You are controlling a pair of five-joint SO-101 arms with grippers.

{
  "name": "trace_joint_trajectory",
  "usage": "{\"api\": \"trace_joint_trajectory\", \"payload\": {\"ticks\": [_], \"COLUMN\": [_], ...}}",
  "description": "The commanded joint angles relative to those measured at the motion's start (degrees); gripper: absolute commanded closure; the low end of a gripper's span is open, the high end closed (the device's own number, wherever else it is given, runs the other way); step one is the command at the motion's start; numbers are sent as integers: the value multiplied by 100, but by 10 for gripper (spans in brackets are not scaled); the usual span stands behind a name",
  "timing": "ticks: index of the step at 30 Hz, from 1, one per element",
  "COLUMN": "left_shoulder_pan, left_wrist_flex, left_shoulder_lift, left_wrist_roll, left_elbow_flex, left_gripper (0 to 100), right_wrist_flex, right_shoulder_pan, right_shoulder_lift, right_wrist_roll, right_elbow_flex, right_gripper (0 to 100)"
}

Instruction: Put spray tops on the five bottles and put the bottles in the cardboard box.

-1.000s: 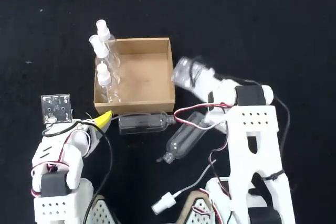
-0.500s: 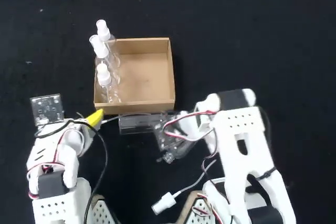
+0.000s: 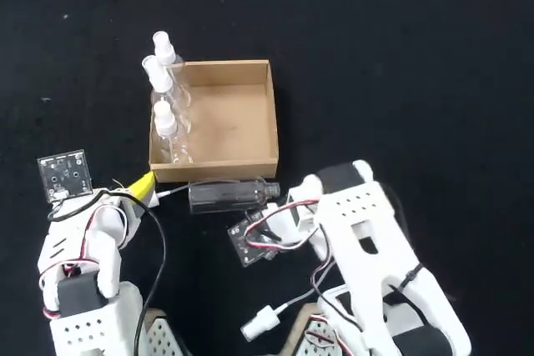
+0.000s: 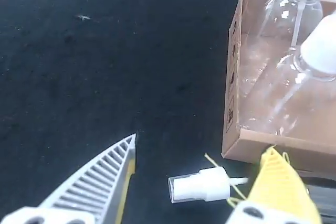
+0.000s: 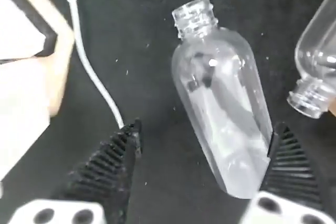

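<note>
The right arm folds low at the cardboard box's [image 3: 273, 122] 5 o'clock, its right gripper [image 5: 208, 127] spread wide astride an uncapped bottle [image 5: 220, 108] lying flat. At the box's 7 o'clock, the left gripper [image 4: 202, 145] gapes, with a loose spray top [image 4: 202, 184] between its fingers. Three capped bottles [image 3: 154, 72] stand along the box's 9 o'clock wall.

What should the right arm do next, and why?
Probably lower and close. The right gripper is open, its jaws standing either side of the uncapped bottle, which lies on its side and is not yet gripped.
</note>
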Motion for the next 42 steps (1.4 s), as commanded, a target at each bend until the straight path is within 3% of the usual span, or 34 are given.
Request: {"api": "trace_joint_trajectory", "payload": {"ticks": [1,8,15,24,29,33,38,42], "left_shoulder_pan": [-57,-57,-57,-57,-57,-57,-57,-57], "left_wrist_flex": [9,9,9,9,9,9,0,0], "left_shoulder_lift": [-79,-79,-79,-79,-79,-79,-79,-79], "left_wrist_roll": [-9,-9,-9,-26,-35,-35,-35,-26], "left_elbow_flex": [-207,-207,-198,-198,-198,-198,-198,-198], "left_gripper": [751,751,751,751,751,751,751,751], "right_wrist_flex": [-607,-782,-589,1662,1846,1213,-369,-510], "right_shoulder_pan": [-105,-70,26,149,1125,2207,3640,4387], "right_shoulder_lift": [-84,787,1156,1156,1209,1218,2062,3477], "right_wrist_roll": [-202,-220,-1266,-1371,-2136,-2611,-4844,-5407], "right_elbow_flex": [268,171,-514,-2369,-3609,-3618,-3354,-3908], "right_gripper": [645,665,993,988,988,988,988,988]}}
